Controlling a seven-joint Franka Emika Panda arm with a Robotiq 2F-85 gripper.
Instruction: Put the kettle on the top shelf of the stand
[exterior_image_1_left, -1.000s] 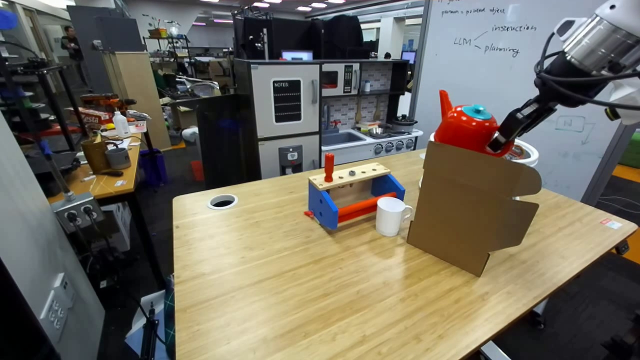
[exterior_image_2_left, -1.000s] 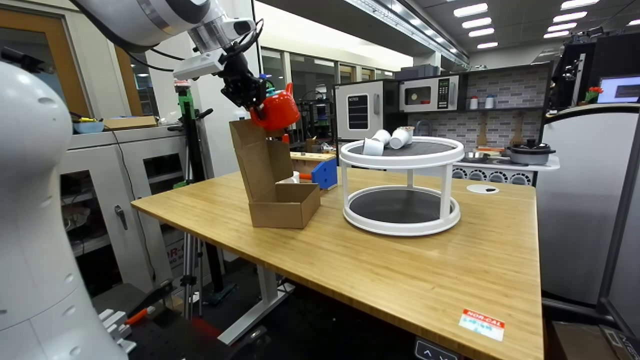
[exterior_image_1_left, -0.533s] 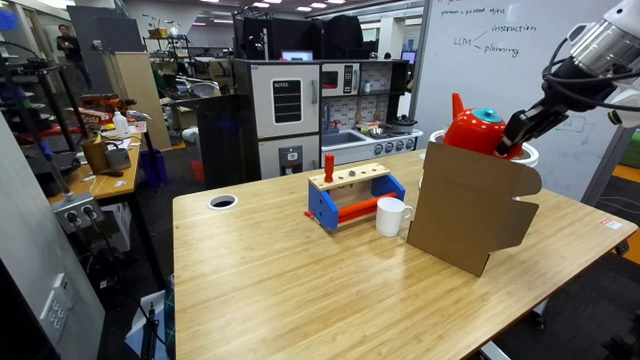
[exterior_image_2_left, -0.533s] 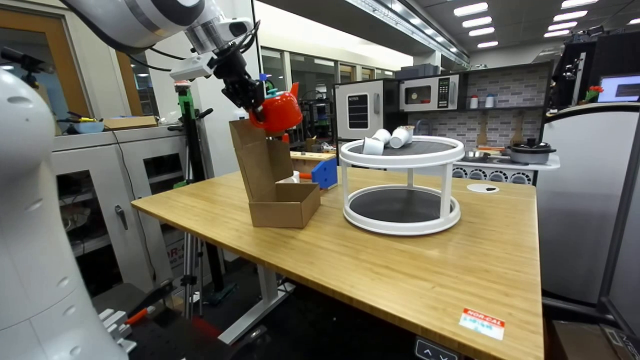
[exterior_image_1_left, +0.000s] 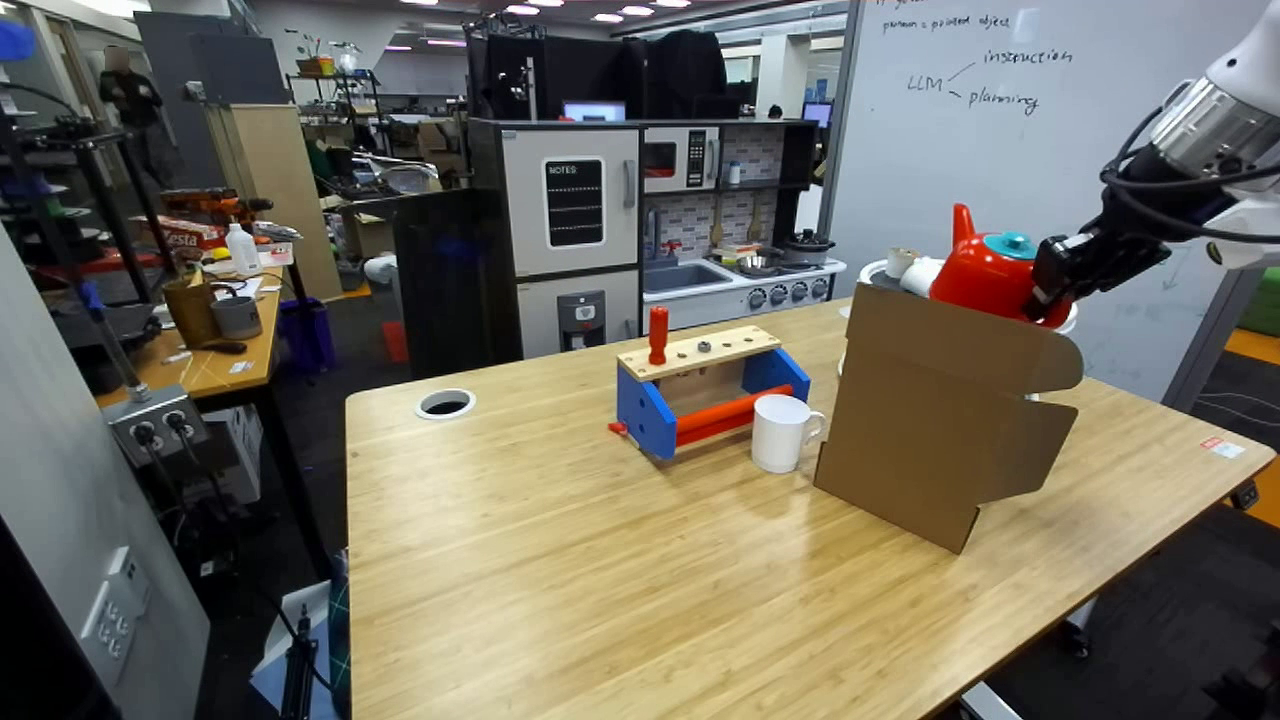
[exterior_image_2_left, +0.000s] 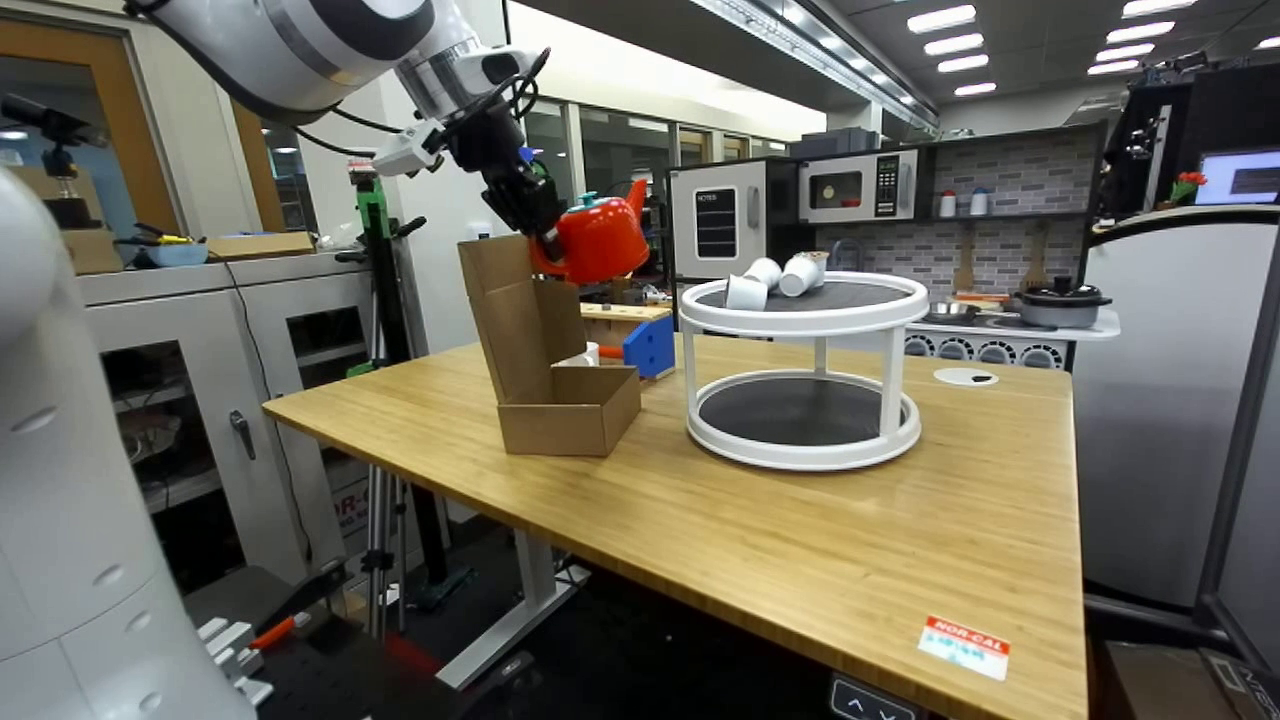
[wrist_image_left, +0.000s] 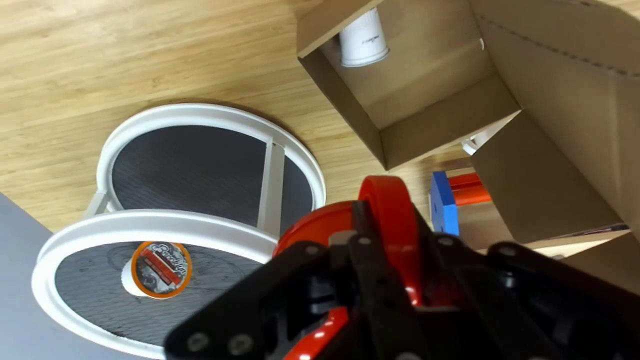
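The kettle is a glossy red pot with a teal lid, seen in both exterior views (exterior_image_1_left: 985, 278) (exterior_image_2_left: 605, 240) and partly in the wrist view (wrist_image_left: 320, 222). My gripper (exterior_image_2_left: 548, 243) is shut on its handle, with a finger on each side of the handle in the wrist view (wrist_image_left: 387, 215). The kettle hangs in the air above the open cardboard box, a little tilted, spout toward the stand. The stand is a white round two-tier rack with dark grey shelves (exterior_image_2_left: 806, 325), also in the wrist view (wrist_image_left: 150, 222). Its top shelf is lower than the kettle and apart from it.
Several small white cups (exterior_image_2_left: 746, 294) lie on the stand's top shelf, at the side nearer the kettle. The cardboard box (exterior_image_2_left: 560, 428) stands beside the stand with its lid raised. A white mug (exterior_image_1_left: 778, 433) and a blue-and-red toolbox rack (exterior_image_1_left: 645, 410) stand behind the box.
My gripper has carried the kettle toward the stand, rightward in both exterior views and slightly lower. Cups on the stand now show beside the kettle. The kettle stays in the grip.
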